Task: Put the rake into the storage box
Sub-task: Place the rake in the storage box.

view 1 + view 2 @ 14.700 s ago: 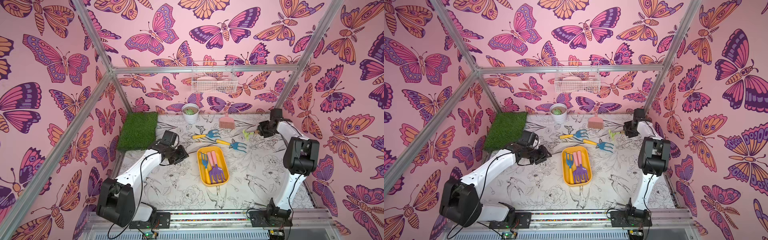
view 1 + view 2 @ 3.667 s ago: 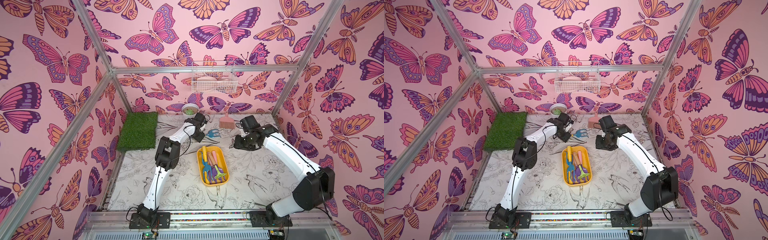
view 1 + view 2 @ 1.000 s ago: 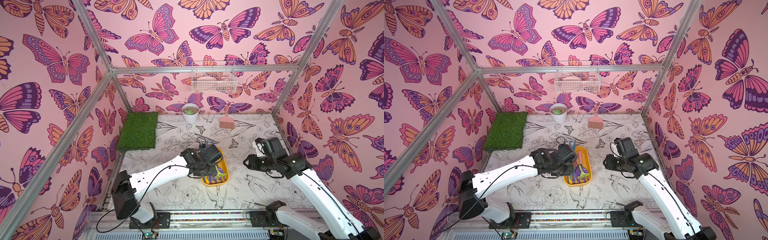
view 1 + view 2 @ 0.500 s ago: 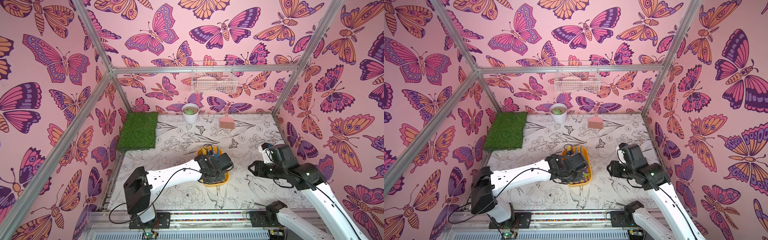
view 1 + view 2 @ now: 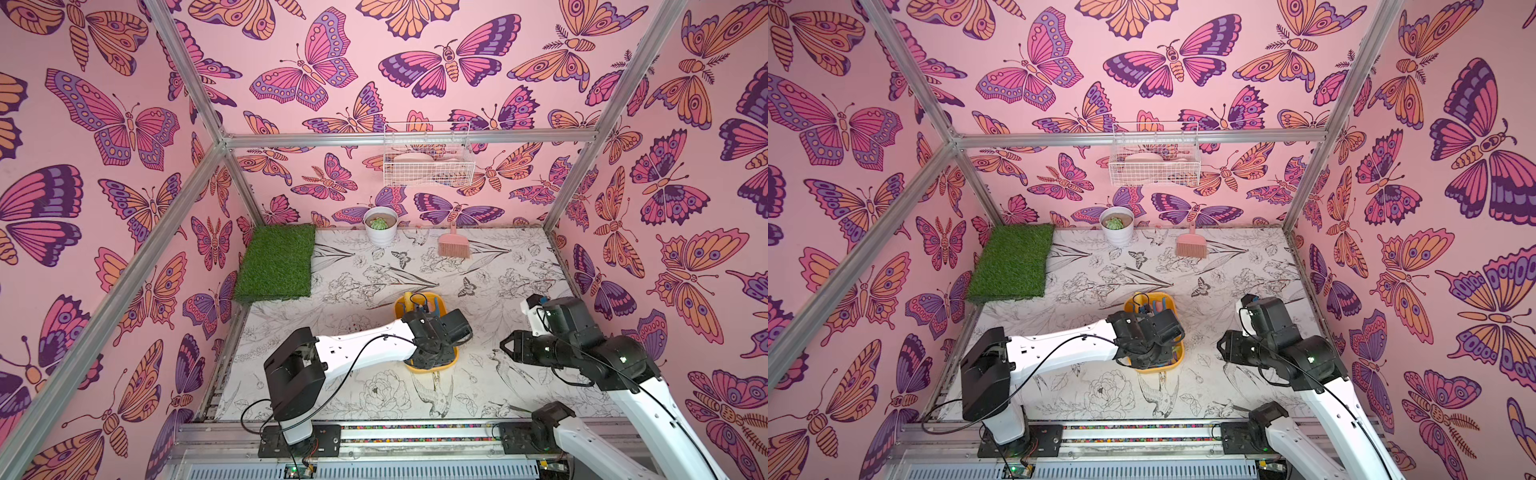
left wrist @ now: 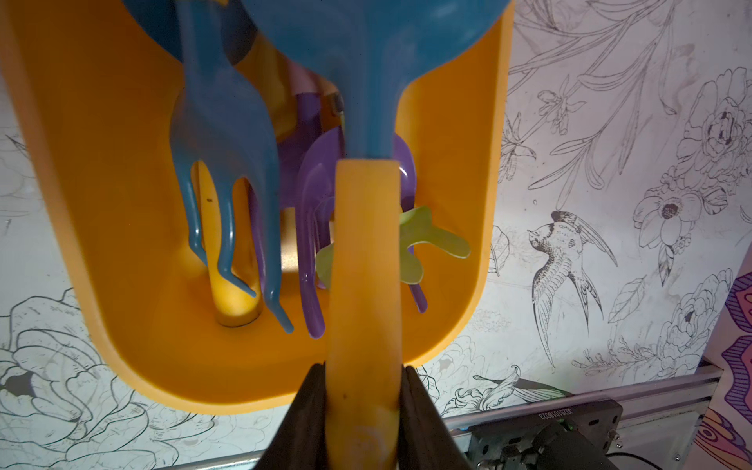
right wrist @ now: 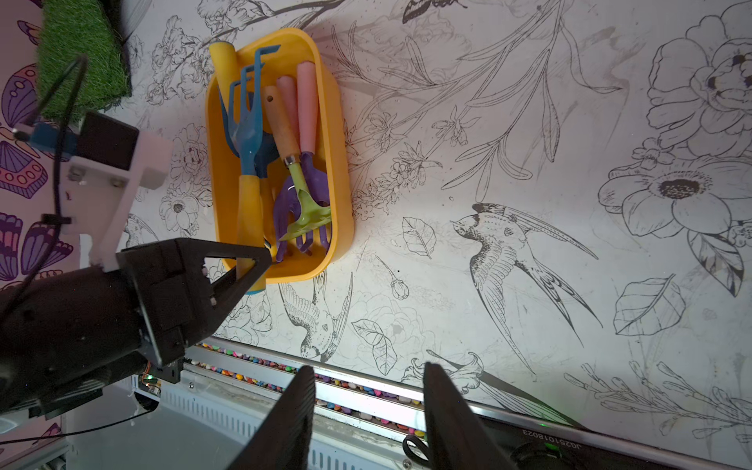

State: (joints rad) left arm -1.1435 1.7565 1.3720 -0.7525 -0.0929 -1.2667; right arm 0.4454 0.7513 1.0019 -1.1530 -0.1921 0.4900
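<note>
The yellow storage box (image 7: pixel 339 122) stands mid-table, its near rim (image 5: pixel 415 368) showing under my left wrist in both top views (image 5: pixel 1177 361). The rake (image 7: pixel 248 122) has a blue head and a yellow handle (image 6: pixel 362 264). It lies lengthwise in the box on top of other tools, tines (image 5: pixel 434 301) at the far end. My left gripper (image 6: pixel 364 378) is shut on the handle's end, just over the box's near rim (image 6: pixel 203 390), as the right wrist view also shows (image 7: pixel 254 270). My right gripper (image 7: pixel 368 378) is open and empty, to the right of the box (image 5: pixel 505 345).
Purple (image 7: pixel 313 175), green (image 7: pixel 307 211) and pink-handled (image 7: pixel 307 101) tools and a blue fork (image 6: pixel 224 142) share the box. A grass mat (image 5: pixel 276 262), a white pot (image 5: pixel 380 226) and a pink brush (image 5: pixel 453 245) sit at the back, a wire basket (image 5: pixel 428 164) on the wall, a rail (image 5: pixel 415 432) in front.
My left arm has swung right and forward over the box and brought the rake down into it. My right arm has drawn back toward the front right.
</note>
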